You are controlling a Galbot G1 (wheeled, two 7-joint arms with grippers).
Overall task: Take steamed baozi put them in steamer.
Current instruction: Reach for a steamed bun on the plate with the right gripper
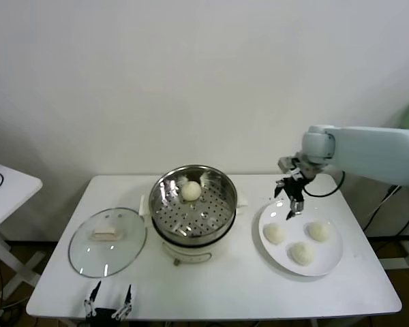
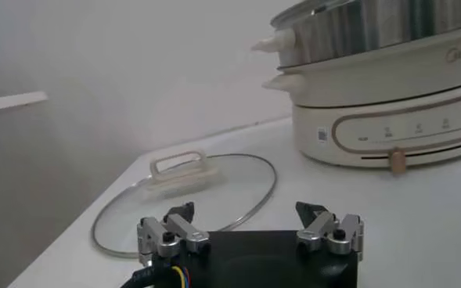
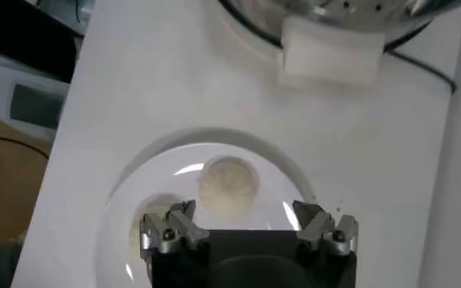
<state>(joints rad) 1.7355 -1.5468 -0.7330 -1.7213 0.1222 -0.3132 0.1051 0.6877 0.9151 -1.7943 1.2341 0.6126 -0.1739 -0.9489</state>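
left gripper (image 1: 110,301) sits parked with jaws wide at the near tabletop (image 1: 225,286) edge by the glass lid (image 1: 108,241). one baozi (image 1: 190,191) already in the steamer (image 1: 193,202), three more (image 1: 275,234) on the plate (image 1: 330,262) at right. right gripper (image 1: 290,199) hovers wide and empty over the plate, so next it'd need to drop down around a bun
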